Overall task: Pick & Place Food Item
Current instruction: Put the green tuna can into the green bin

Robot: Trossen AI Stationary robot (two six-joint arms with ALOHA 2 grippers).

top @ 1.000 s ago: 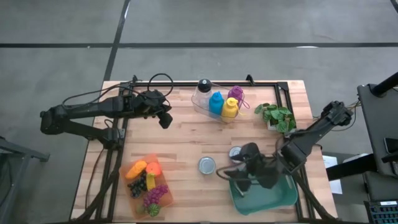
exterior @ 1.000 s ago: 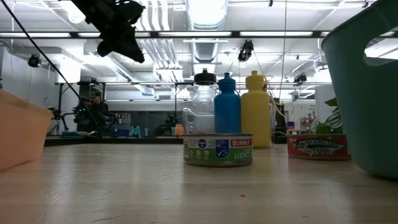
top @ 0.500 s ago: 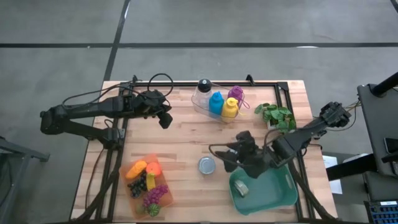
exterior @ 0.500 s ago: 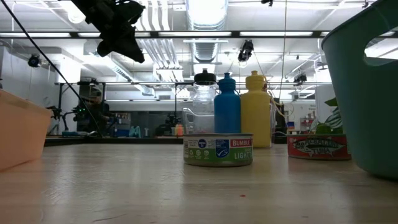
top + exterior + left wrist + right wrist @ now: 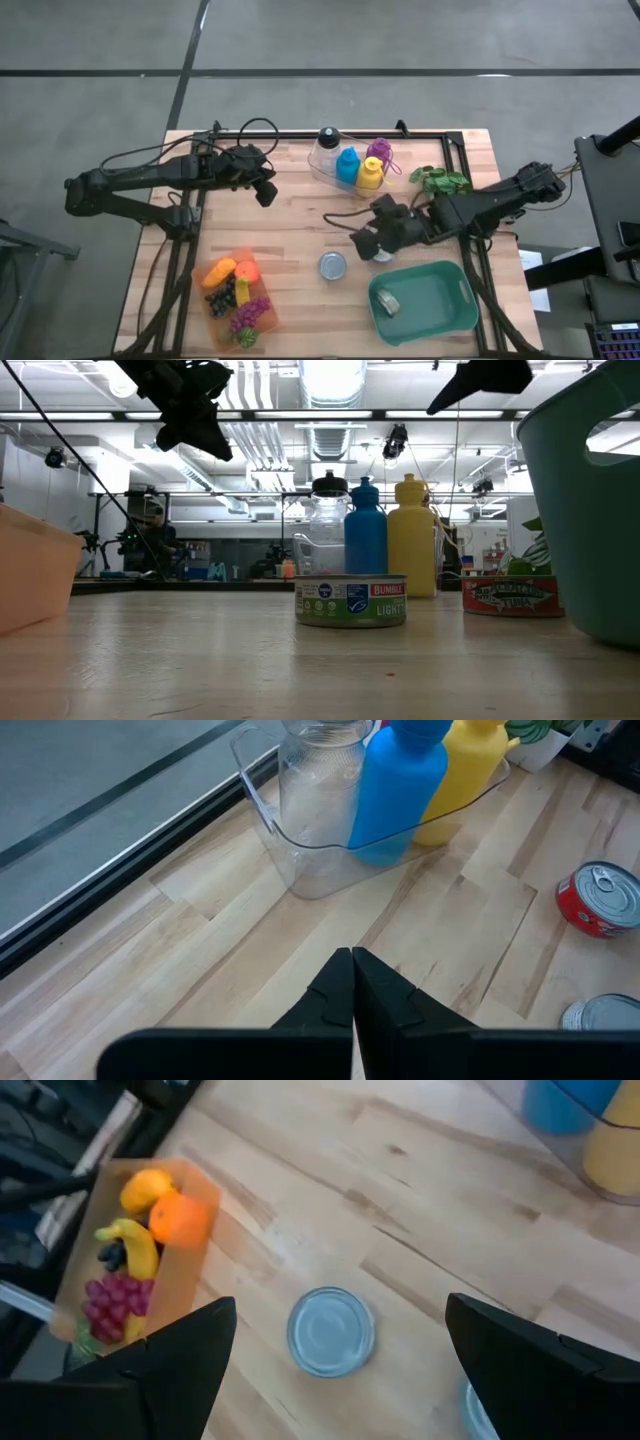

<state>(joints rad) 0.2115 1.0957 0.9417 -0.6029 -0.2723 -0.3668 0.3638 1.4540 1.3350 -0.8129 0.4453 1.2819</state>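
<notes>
Right gripper (image 5: pixel 362 244): hung above the table's middle with its fingers (image 5: pixel 150 1370) spread wide and nothing between them.
Silver can (image 5: pixel 333 265): stood upright on the wood just beside and below the right gripper, toward the near edge; seen between the open fingers in the right wrist view (image 5: pixel 331 1331).
Green bin (image 5: pixel 455 318): sat near the right gripper, on its near-right side, with a small pale food item (image 5: pixel 389 302) lying inside at the bin's left end.
Red can (image 5: pixel 602 900): stood on the table close under the right arm, largely hidden by it from above.
Left gripper (image 5: pixel 265 193): was raised over the table's far-left part, fingers pressed together and holding nothing, as the left wrist view showed (image 5: pixel 352 988).
Clear tray of bottles (image 5: pixel 349 166): stood just ahead of the left gripper, holding a clear jar, a blue bottle and a yellow bottle.
Fruit box (image 5: pixel 237 291): lay well apart from both grippers at the near-left, filled with orange, banana and grapes.
Potted plant (image 5: pixel 444 184): stood beside the right arm at the table's right edge.
</notes>
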